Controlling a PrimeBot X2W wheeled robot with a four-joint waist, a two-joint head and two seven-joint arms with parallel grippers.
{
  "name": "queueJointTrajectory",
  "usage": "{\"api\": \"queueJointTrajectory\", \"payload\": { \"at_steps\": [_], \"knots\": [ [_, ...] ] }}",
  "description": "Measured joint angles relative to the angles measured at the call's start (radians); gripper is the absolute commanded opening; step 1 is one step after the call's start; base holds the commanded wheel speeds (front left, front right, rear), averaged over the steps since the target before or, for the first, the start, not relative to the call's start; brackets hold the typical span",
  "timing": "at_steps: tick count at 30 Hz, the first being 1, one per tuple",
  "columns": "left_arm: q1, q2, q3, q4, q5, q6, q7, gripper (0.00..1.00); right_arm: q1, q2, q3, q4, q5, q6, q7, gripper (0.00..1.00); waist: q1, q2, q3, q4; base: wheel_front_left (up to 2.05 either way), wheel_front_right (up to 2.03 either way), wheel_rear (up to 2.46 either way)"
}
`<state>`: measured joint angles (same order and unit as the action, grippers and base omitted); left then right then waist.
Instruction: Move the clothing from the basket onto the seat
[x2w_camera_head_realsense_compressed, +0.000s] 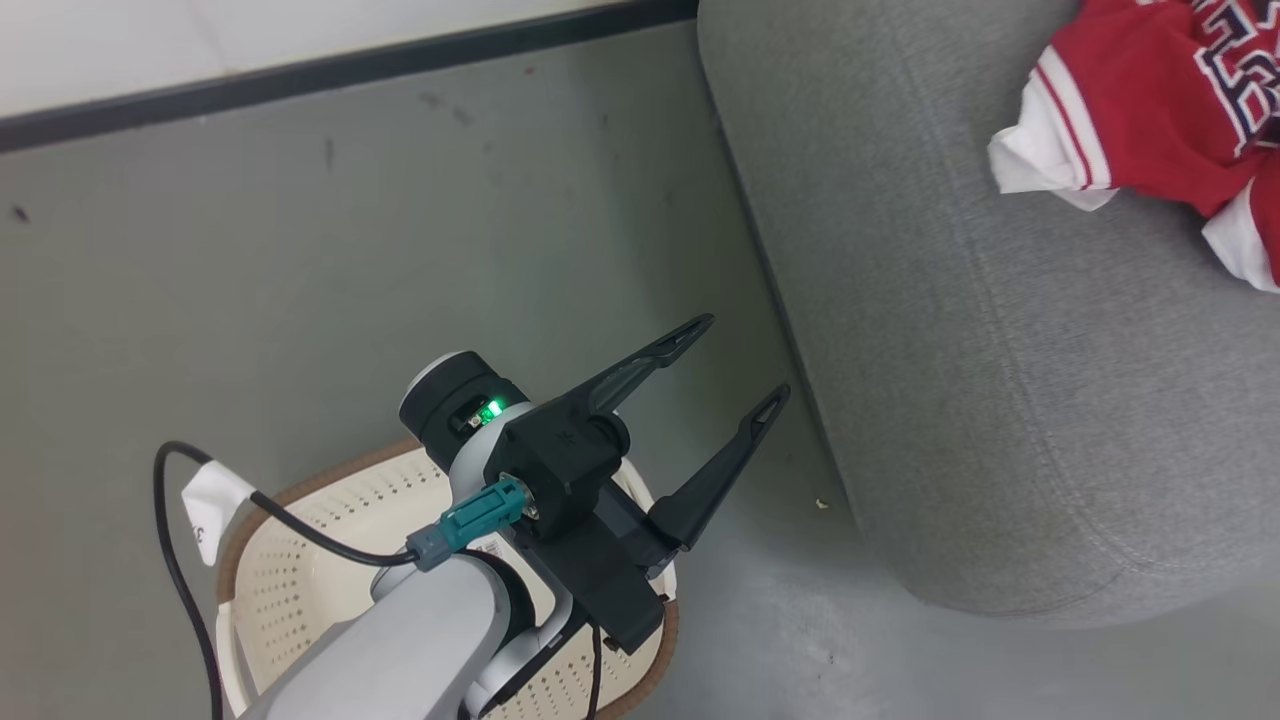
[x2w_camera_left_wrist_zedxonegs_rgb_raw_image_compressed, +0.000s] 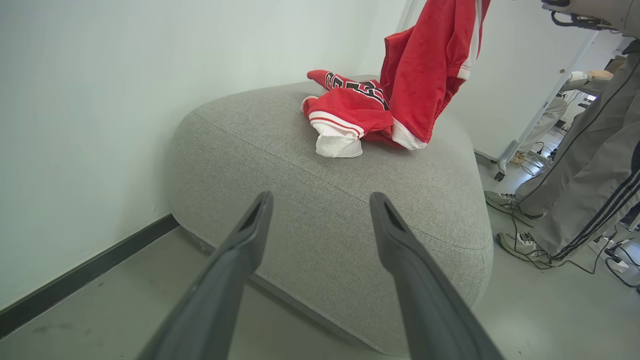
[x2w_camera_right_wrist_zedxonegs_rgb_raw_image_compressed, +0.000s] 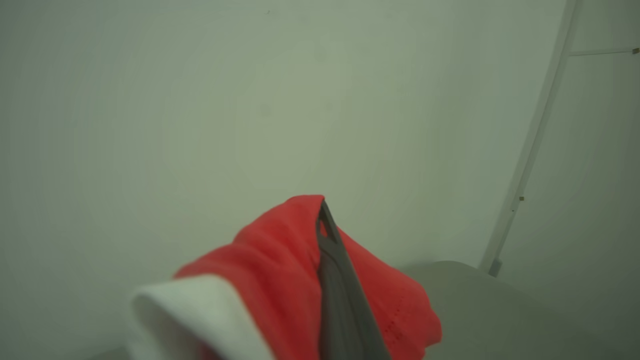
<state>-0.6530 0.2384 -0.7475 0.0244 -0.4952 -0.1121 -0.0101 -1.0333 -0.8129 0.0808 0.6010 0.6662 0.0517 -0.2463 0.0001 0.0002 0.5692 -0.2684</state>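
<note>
Your right gripper (x2w_camera_right_wrist_zedxonegs_rgb_raw_image_compressed: 323, 214) was clamped on red clothing (x2w_camera_left_wrist_zedxonegs_rgb_raw_image_compressed: 425, 70) hanging lengthwise straight down onto the seat (x2w_camera_left_wrist_zedxonegs_rgb_raw_image_compressed: 250, 135), your left gripper (x2w_camera_head_realsense_compressed: 742, 358) wide and empty beside that seat.

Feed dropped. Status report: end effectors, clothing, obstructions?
Left end effector open by basket. Right end effector shut on red garment over seat. Jersey on seat. Person's legs beside seat.
</note>
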Motion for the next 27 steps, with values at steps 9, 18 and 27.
{"api": "queueJointTrajectory", "payload": {
  "at_steps": [9, 18, 27],
  "knots": [
    [-0.041, 0.004, 0.002, 0.002, 0.004, -0.002, 0.001, 1.0, -0.069, 0.049, 0.011, 0.162, 0.04, -0.018, 0.094, 0.0, 0.0, -0.0001, 0.094, 0.05, 0.0, 0.0, 0.0],
    [-0.045, -0.001, 0.004, 0.025, 0.004, -0.003, -0.011, 1.0, -0.083, 0.123, 0.078, 0.308, 0.04, -0.014, 0.208, 0.0, -0.0001, -0.0001, 0.126, 0.088, 0.0, 0.0, 0.0],
    [-0.046, 0.0, 0.01, 0.066, 0.002, -0.003, -0.037, 1.0, -0.089, 0.174, 0.126, 0.421, 0.049, 0.021, 0.343, 0.67, -0.0001, -0.0001, 0.103, 0.096, 0.0, 0.0, 0.0]
  ]
}}
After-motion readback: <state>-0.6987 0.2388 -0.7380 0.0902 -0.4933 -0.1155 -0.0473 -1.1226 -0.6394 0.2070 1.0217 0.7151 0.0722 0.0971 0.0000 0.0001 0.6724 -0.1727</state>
